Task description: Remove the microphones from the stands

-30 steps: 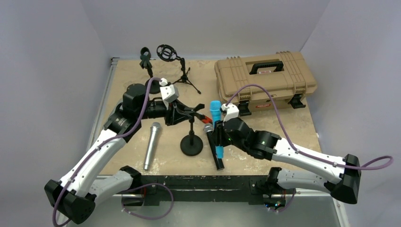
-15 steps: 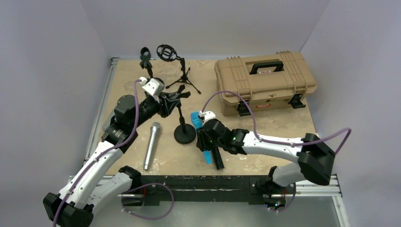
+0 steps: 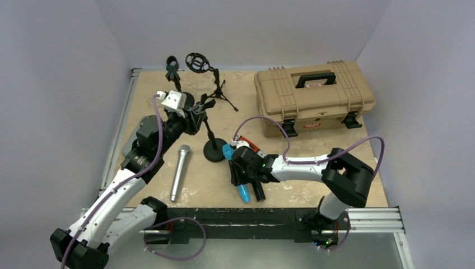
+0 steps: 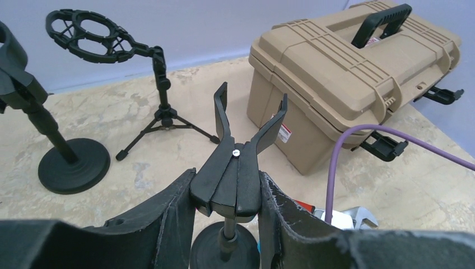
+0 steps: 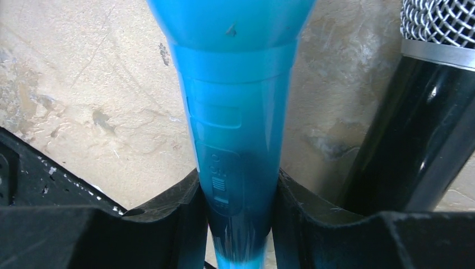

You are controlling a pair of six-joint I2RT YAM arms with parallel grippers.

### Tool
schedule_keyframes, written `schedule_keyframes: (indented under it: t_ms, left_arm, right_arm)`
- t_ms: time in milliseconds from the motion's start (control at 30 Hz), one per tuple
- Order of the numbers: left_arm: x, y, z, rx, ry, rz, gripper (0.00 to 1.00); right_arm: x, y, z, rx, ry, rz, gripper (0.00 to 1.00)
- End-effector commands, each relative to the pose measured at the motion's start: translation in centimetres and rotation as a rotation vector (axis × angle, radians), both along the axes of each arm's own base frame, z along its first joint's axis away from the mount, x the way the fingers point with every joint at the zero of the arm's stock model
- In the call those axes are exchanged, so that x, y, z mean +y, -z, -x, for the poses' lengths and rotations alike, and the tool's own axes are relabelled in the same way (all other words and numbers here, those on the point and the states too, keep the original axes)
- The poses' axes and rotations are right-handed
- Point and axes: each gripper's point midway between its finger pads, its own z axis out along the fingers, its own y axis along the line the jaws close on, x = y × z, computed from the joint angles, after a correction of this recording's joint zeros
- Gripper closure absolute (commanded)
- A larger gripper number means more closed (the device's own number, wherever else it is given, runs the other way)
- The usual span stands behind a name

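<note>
- The right pincer (image 5: 241, 221) is clamping the body of the blue microphone (image 5: 235, 112), with one dark finger pressing on each side. The right wrist view is cutting off the microphone's head at the top edge.
- Neither view is showing whether the blue microphone is touching the worktop (image 3: 147, 89). The top view is showing it low and close beside the stand's foot, with its middle hidden under the right wrist.
- A black microphone (image 5: 414, 140) is lying just beside the blue one. Its mesh head is running out of the right wrist view at the corner. The top view is showing only its handle end.
- The left pincer (image 4: 227, 204) is closing on the base of the stand's clip (image 4: 238, 140), whose two prongs are pointing upward. The stand's round foot is partly hidden between the fingers and cut off by the lower edge.
- In the top view the left wrist is covering that grip, so only the clip's prongs and the stand's rod and foot are showing.
- A silver microphone (image 3: 179, 171) is lying near the stand's foot, seen from above only.
- A purple cable (image 4: 347, 145) is crossing in front of the tan case (image 4: 347, 73).
- A tripod stand (image 4: 162, 112) is standing at the back.
</note>
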Motion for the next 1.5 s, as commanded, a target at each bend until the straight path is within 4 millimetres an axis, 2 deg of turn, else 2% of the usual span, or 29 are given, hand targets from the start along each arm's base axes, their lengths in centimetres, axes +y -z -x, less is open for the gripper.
schedule_keyframes:
  t_ms: [0, 67, 167, 300, 500, 633, 767, 833, 867, 933, 1033, 1200, 1300, 1333, 1367, 1467]
  left_arm:
    - [1.4, -1.7, -0.1, -0.04, -0.068, -0.021, 0.83]
    - [1.3, -2.1, 0.0, -0.071, -0.06, -0.035, 0.84]
    - [1.9, -2.4, -0.1, -0.093, -0.089, -0.054, 0.96]
    - [1.9, -2.9, -0.2, -0.105, -0.087, -0.062, 1.0]
    - [1.9, -2.9, -0.2, -0.11, -0.089, -0.073, 1.0]
    - [1.4, -2.5, -0.2, -0.091, -0.076, -0.071, 0.99]
    - [1.2, -2.2, 0.2, -0.072, -0.063, -0.074, 0.72]
    - [1.0, -2.4, 0.5, -0.071, -0.039, -0.079, 0.62]
    - [0.8, -2.5, 0.6, -0.072, -0.028, -0.08, 0.57]
    - [0.7, -2.8, 0.8, -0.07, -0.014, -0.081, 0.38]
    - [0.0, -3.5, 1.3, -0.066, 0.029, -0.072, 0.2]
    - [-0.4, -5.0, 2.0, 0.009, 0.044, -0.008, 0.11]
    - [1.0, -5.2, 1.9, 0.132, -0.051, 0.023, 0.06]
    - [1.5, -6.2, 1.9, 0.163, -0.083, 0.048, 0.05]
    - [2.0, -6.3, 1.9, 0.21, -0.11, 0.067, 0.05]
    - [2.4, -7.3, 1.9, 0.316, -0.062, 0.221, 0.07]
  right_arm:
    - [1.4, -1.0, -0.7, -0.022, 0.027, -0.051, 0.6]
    - [1.1, -1.2, -0.9, -0.032, 0.039, -0.05, 0.57]
    - [0.8, -1.2, -0.9, -0.036, 0.049, -0.048, 0.5]
    - [1.0, -1.9, -1.0, -0.05, 0.046, -0.06, 0.4]
    - [1.2, -6.0, -2.1, -0.149, 0.048, -0.135, 0.27]
    - [1.4, -10.5, -2.5, -0.228, 0.032, -0.227, 0.2]
    - [1.0, -16.7, -2.6, -0.321, 0.03, -0.35, 0.15]
    - [0.1, -19.0, -2.8, -0.366, 0.051, -0.383, 0.13]
    - [-0.5, -20.0, -2.9, -0.389, 0.066, -0.391, 0.12]
    - [-1.6, -21.4, -2.9, -0.422, 0.083, -0.402, 0.11]
    - [-2.6, -22.4, -2.8, -0.443, 0.1, -0.412, 0.1]
    - [-3.5, -22.5, -2.4, -0.438, 0.118, -0.419, 0.1]
    - [-3.8, -22.2, -2.2, -0.43, 0.12, -0.421, 0.1]
    - [-3.9, -22.2, -2.2, -0.429, 0.121, -0.422, 0.1]
    - [-4.0, -22.2, -2.1, -0.429, 0.12, -0.423, 0.1]
    - [-4.3, -22.2, -2.0, -0.432, 0.123, -0.425, 0.1]
